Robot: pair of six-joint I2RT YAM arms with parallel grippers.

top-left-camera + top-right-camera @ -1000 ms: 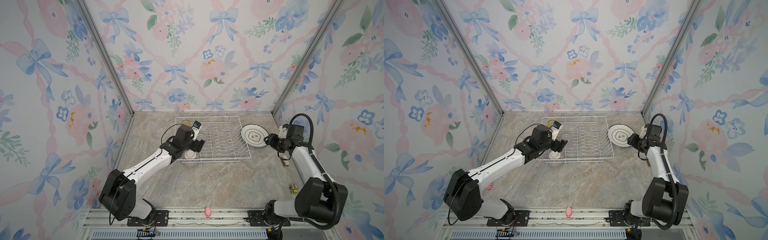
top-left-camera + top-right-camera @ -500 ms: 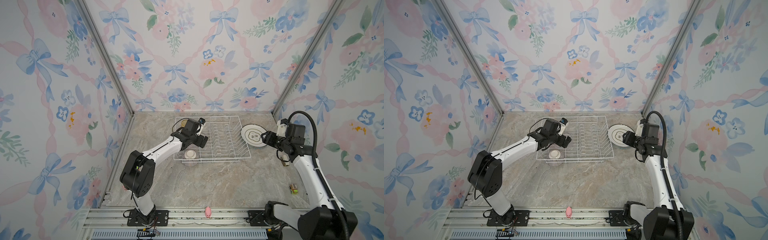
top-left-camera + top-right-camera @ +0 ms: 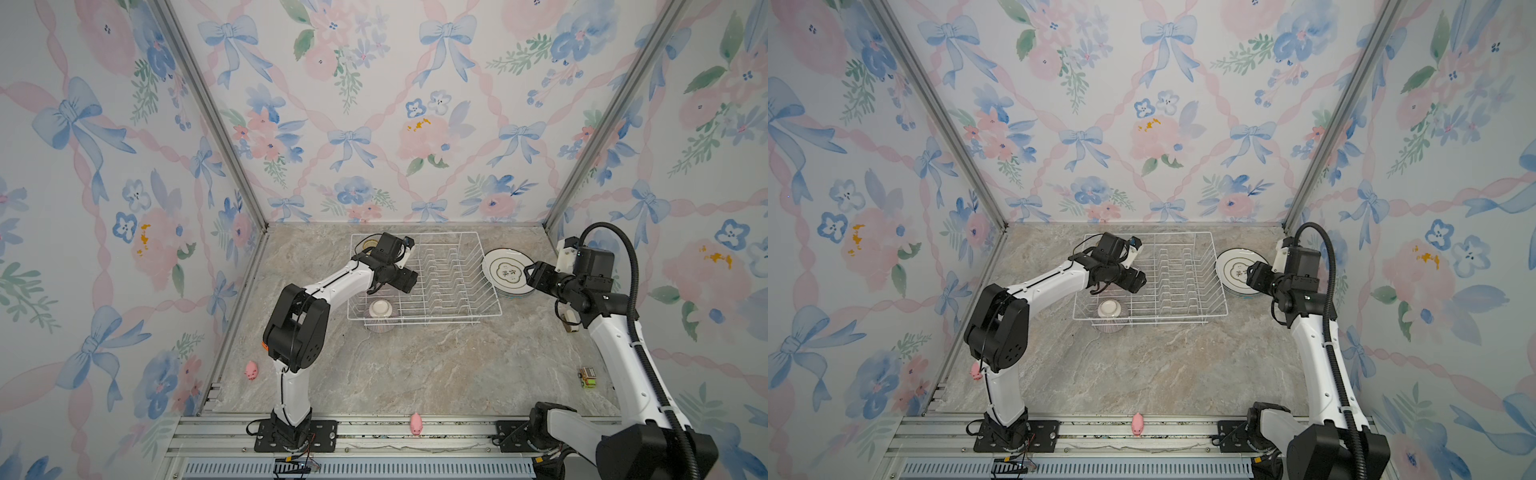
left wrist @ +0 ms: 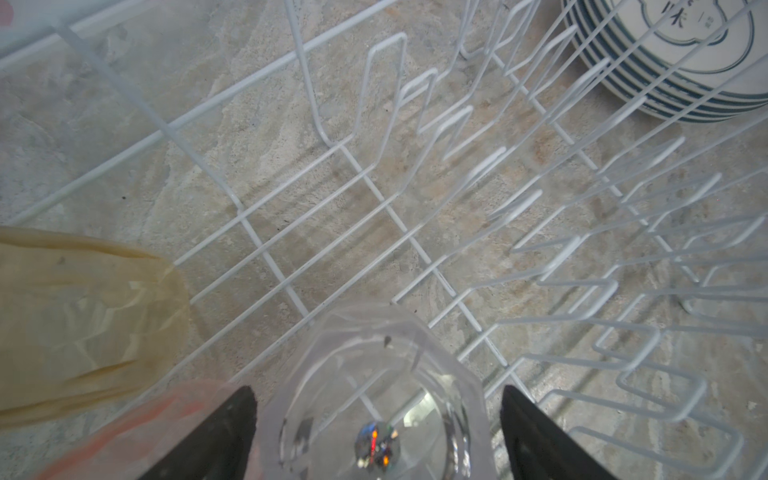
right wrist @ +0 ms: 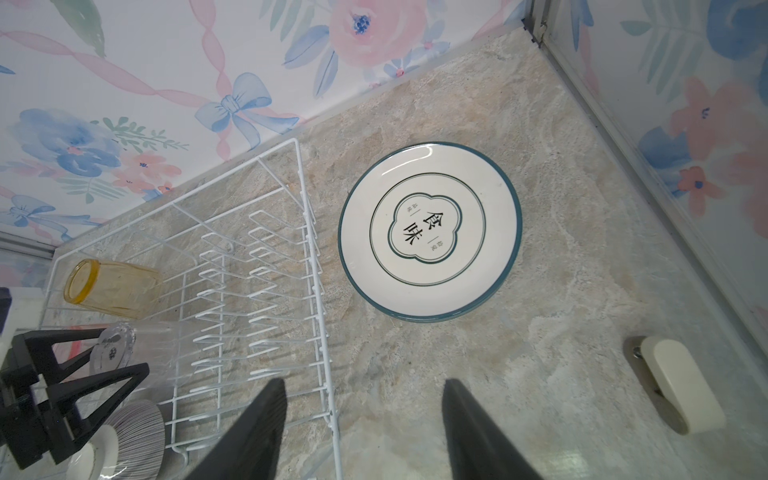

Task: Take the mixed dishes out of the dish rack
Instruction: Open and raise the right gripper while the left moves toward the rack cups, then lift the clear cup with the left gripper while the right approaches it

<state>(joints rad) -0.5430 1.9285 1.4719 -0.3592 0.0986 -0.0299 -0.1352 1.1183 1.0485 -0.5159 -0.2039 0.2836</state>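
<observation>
Your left end effector (image 4: 375,388) stands spread astride the clear glass (image 4: 357,353) lying in the rack (image 3: 449,278) — not clamped yet. It looks light, slick, brittle — close gently across its middle. Your right end effector (image 5: 365,380) hangs spread, empty.

You see bright, even light; soft shadows lie under the dish rack (image 3: 440,274) at twelve o'clock on the table (image 3: 415,374). The left wrist view blurs the nearby yellow tumbler (image 4: 83,324).
</observation>
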